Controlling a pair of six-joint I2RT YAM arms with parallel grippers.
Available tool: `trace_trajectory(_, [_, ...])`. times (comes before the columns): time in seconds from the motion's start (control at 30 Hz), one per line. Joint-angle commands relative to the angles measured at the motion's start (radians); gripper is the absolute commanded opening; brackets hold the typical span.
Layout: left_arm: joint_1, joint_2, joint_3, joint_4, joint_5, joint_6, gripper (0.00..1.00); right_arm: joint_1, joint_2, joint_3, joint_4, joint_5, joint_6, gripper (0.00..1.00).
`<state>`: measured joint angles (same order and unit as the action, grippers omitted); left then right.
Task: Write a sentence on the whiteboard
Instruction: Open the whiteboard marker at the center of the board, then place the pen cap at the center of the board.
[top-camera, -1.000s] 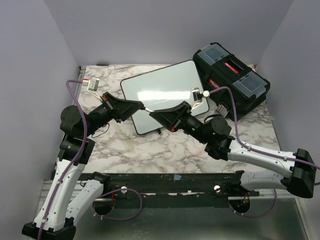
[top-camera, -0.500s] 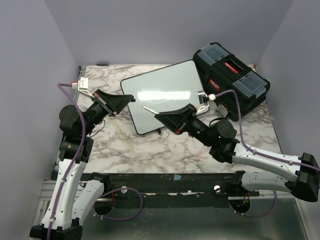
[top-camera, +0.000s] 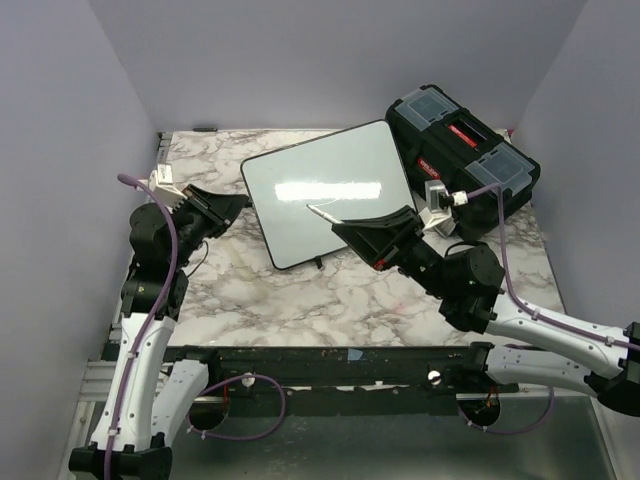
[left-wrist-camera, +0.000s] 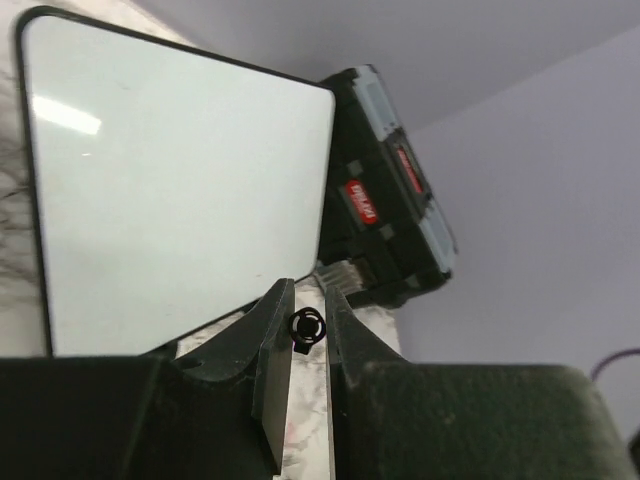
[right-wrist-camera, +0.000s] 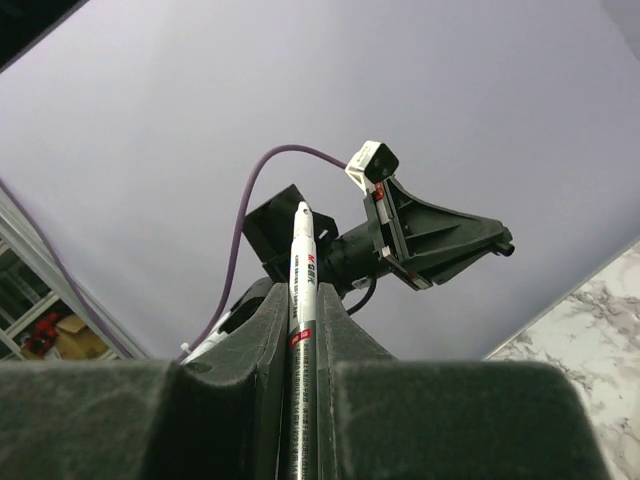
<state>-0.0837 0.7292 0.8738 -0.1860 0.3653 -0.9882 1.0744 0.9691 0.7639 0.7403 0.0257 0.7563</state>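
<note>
The whiteboard (top-camera: 325, 185) lies tilted on the marble table, glossy and blank; no sentence shows on it. My right gripper (top-camera: 348, 229) hovers over the board's near edge, shut on a white and silver marker (top-camera: 322, 213) whose bare tip points up and left. In the right wrist view the marker (right-wrist-camera: 300, 300) stands between the jaws of the right gripper (right-wrist-camera: 303, 292). My left gripper (top-camera: 236, 203) sits just left of the board, shut on a small round black marker cap (left-wrist-camera: 308, 325). The left wrist view looks over the left gripper (left-wrist-camera: 308, 298) at the whiteboard (left-wrist-camera: 170, 180).
A black plastic toolbox (top-camera: 462, 155) with clear lid compartments stands at the back right, touching the board's far right corner, and shows as the toolbox (left-wrist-camera: 385, 200) in the left wrist view. Purple walls enclose the table. The left arm (right-wrist-camera: 425, 235) appears in the right wrist view.
The two grippers, close together over the board's near left corner a second ago, have pulled apart: left went left with the cap, right went right with the marker.
</note>
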Motion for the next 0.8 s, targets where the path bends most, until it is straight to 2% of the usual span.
trace_trajectory(0.0, [0.013, 0.015, -0.001, -0.191, -0.191, 0.153, 0.03, 0.007, -0.038, -0.003, -0.115, 0.048, -0.057, 0.01])
trace_trajectory(0.23, [0.019, 0.09, -0.106, -0.258, -0.338, 0.119, 0.01, 0.006, -0.049, 0.014, -0.27, 0.074, -0.094, 0.01])
trace_trajectory(0.43, [0.018, 0.186, -0.174, -0.265, -0.442, 0.1, 0.03, 0.007, -0.067, 0.047, -0.484, 0.184, -0.156, 0.01])
trace_trajectory(0.77, [0.017, 0.339, -0.247, -0.219, -0.59, 0.095, 0.2, 0.006, -0.111, 0.071, -0.67, 0.294, -0.227, 0.01])
